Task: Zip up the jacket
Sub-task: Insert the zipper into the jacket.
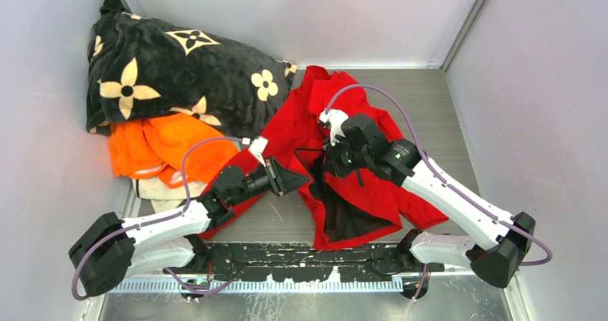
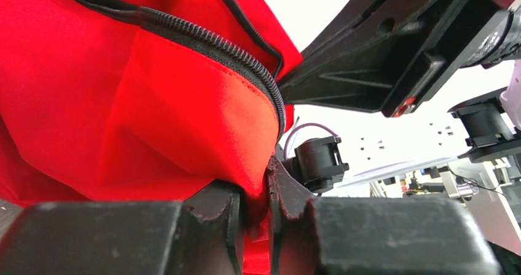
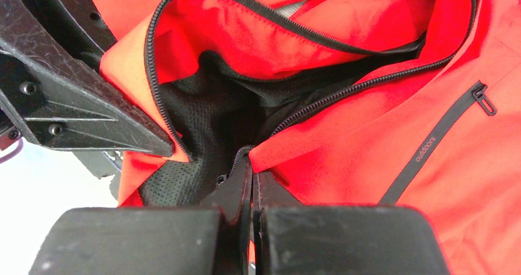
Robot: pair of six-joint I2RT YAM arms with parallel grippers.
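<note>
The red jacket (image 1: 362, 192) lies open on the table's middle, dark lining showing. My left gripper (image 1: 297, 180) is shut on a fold of its left front edge (image 2: 270, 189), held up off the table; the black zip teeth (image 2: 246, 60) run along that edge. My right gripper (image 1: 331, 160) is shut on the jacket's other front edge at the zip (image 3: 250, 167), just right of the left gripper. The right wrist view shows both zip rows (image 3: 344, 88) apart around the black mesh lining (image 3: 209, 109), and the pocket zip (image 3: 442, 127).
A black flower-patterned blanket (image 1: 172, 70) is heaped at the back left, with an orange garment (image 1: 161, 145) in front of it. Grey walls close in the left, back and right sides. The left gripper's body (image 3: 67, 97) fills the right wrist view's left.
</note>
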